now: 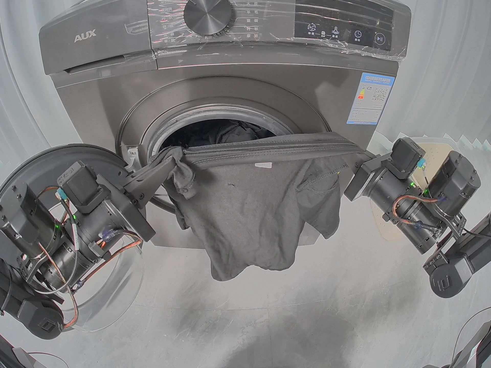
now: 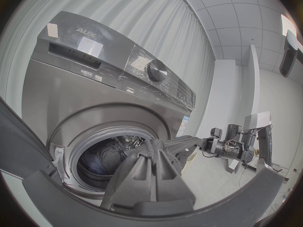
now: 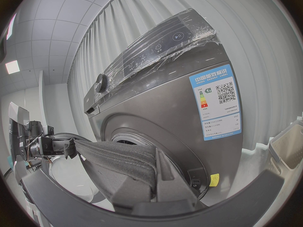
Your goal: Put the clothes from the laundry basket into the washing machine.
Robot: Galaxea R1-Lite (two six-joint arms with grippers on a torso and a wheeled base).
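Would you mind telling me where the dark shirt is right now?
In the head view, the dark shirt hangs stretched between the left gripper and the right gripper, in front of the open washing machine, not yet inside.

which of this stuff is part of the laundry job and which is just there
Part of the job: dark grey T-shirt, stretched between the left gripper and right gripper; washing machine with its open door; clothes in the drum; laundry basket.

Just there: curtain; energy label; control dial.
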